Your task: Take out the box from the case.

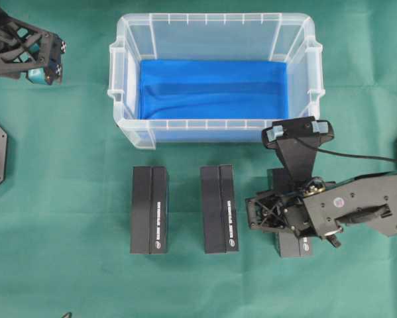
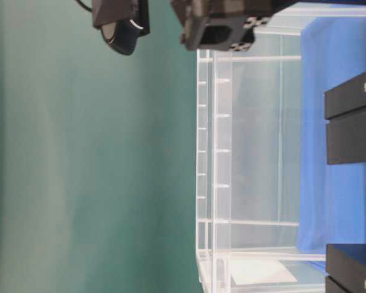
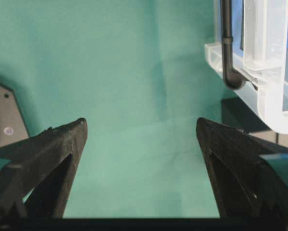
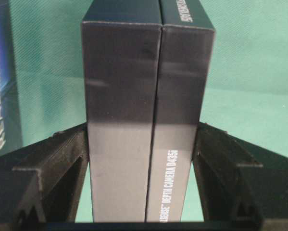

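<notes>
The case (image 1: 215,21), a clear bin with a blue lining (image 1: 211,89), stands at the back middle with no box inside it. Three black boxes lie in a row in front of it on the green cloth: one at the left (image 1: 149,209), one in the middle (image 1: 219,209), one at the right (image 1: 295,246). My right gripper (image 1: 283,213) is over the right box. In the right wrist view both fingers press that box's (image 4: 148,72) long sides, so the gripper (image 4: 142,127) is shut on it. My left gripper (image 1: 44,73) hangs open at the far left, with only cloth between its fingers (image 3: 62,144).
The case's corner (image 3: 269,62) and a black box's end (image 3: 240,115) show at the right of the left wrist view. Another box's edge (image 4: 2,72) lies close to the left of the held one. Arm bases sit at both table sides.
</notes>
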